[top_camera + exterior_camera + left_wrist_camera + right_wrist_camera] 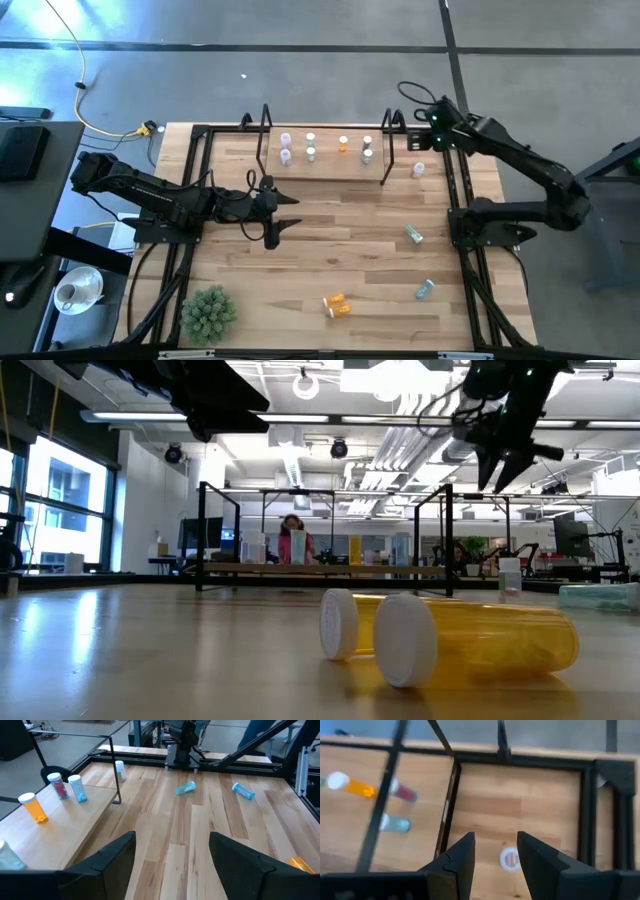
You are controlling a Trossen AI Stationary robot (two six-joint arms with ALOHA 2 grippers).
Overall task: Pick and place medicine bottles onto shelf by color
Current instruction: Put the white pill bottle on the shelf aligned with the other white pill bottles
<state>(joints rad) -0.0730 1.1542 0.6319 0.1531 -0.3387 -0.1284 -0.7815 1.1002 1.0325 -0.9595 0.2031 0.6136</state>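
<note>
The shelf (325, 165) lies along the far side of the table (330, 240), and on it stand seven bottles: a purple pair (286, 148) toward its left end, two whitish ones (310, 146) next to them, an orange bottle (343, 145) and one more pair by the right frame. Just off the shelf's right end a white-capped bottle (510, 859) stands upright on the table, directly below my right gripper (495, 855), whose fingers are parted around empty air above it, gripping nothing. Two teal bottles (414, 235) lie on their sides on the right half of the table, the second (425, 290) nearer the front. Two orange bottles (460, 638) lie together at the front. My left gripper (172, 857) hovers mid-table, spread wide and empty. A green spiky ball (208, 312) sits at the front left corner.
</note>
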